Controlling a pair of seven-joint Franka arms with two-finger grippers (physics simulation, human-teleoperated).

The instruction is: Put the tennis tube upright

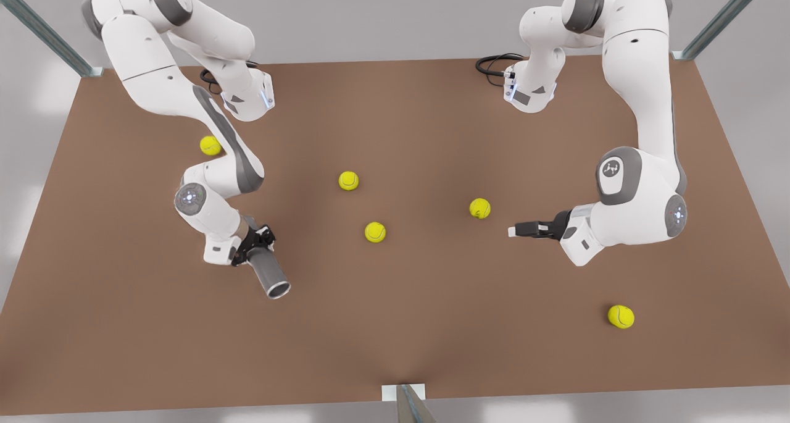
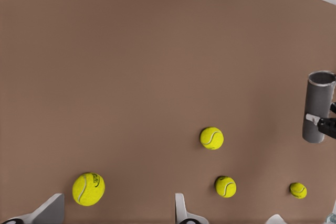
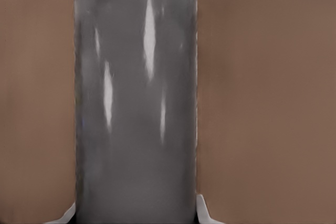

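The tennis tube (image 1: pixel 268 273) is a dark-grey cylinder with a silvery open rim, lying tilted at the front view's left. My right gripper (image 1: pixel 254 247) is shut on it near its far end. In the right wrist view the tube (image 3: pixel 136 103) runs lengthwise between the fingertips (image 3: pixel 205 212). My left gripper (image 1: pixel 513 231) hovers at the front view's right, open and holding nothing. In its wrist view the fingers (image 2: pixel 50 209) stand wide apart, and the tube (image 2: pixel 318 106) shows far off with the other gripper on it.
Several yellow tennis balls lie on the brown table (image 1: pixel 432 324): one (image 1: pixel 479 208) just ahead of the left gripper, two (image 1: pixel 349 180) (image 1: pixel 374 231) mid-table, one (image 1: pixel 210 145) behind the right arm, one (image 1: pixel 620 316) front right.
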